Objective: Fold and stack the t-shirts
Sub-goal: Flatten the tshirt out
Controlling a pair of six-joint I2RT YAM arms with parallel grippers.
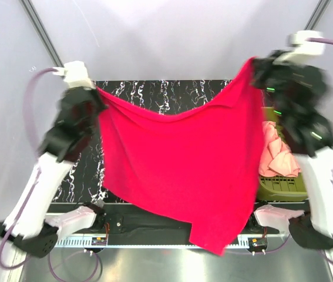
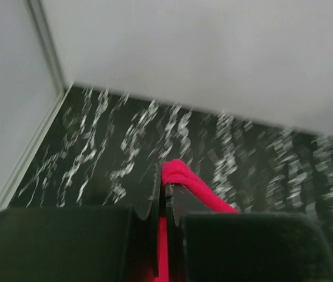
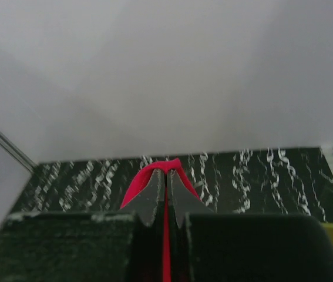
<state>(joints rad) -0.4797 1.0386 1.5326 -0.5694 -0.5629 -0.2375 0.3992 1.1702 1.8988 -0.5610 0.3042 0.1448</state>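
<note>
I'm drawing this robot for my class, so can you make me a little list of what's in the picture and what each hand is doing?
red t-shirt: hanging in the air, stretched between both grippers
left gripper: shut on one top corner of the red t-shirt
right gripper: shut on the other top corner
pink t-shirt: crumpled in the basket
basket: olive green, at the right side of the table
table: black with white marbling
</note>
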